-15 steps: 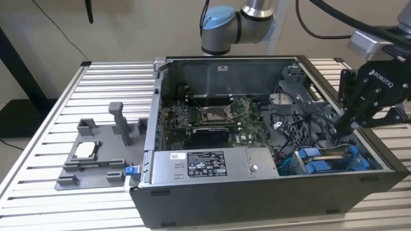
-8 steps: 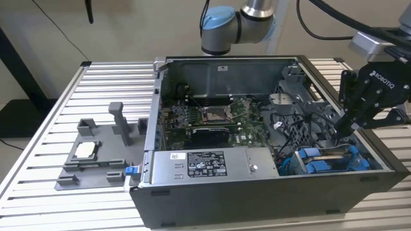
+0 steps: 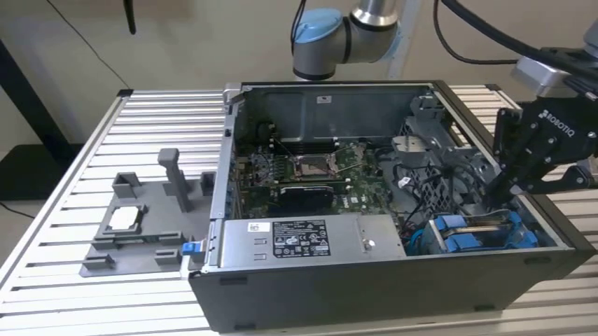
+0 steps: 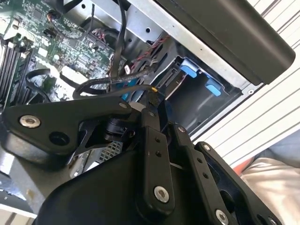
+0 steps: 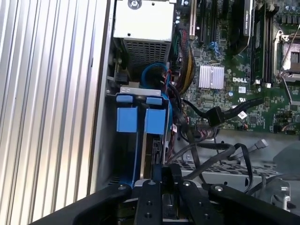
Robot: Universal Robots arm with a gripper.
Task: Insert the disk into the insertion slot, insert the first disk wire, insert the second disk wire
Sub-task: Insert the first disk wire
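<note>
Gripper [image 3: 498, 197], black and two-fingered, reaches down from the exterior view's right into an open black tower computer case [image 3: 374, 297] lying on its side on a ribbed aluminium table [image 3: 159, 119]. Its tips hang just above the near right-hand corner of the case, where the narrow grey sheet-metal insertion slot [image 5: 137, 90] with blue plastic fittings stands.

The flat silver-grey disk in its bright blue plastic carrier [image 5: 154, 121] sits inside that slot, on edge, with its blue tabs just below the cage's metal lip. In the first wrist view the gripper is right over the far end of the disk.

The fingers [image 4: 151, 140] are drawn close together, with hardly any gap between them. In the second wrist view a thin black cable [image 4: 101, 83] curves across the case and runs right up to the fingertips. Whether it is pinched between them I cannot tell.

Beside the slot, loose black and coloured wires lie in a tangle over the green motherboard [image 3: 318, 168]. A grey labelled power-supply box [image 3: 299, 238] fills the near edge of the case, to the exterior view's left of the slot. Outside the case, further to that left, a grey plastic fixture tray [image 3: 131, 241] rests on the table, well apart from the gripper.
</note>
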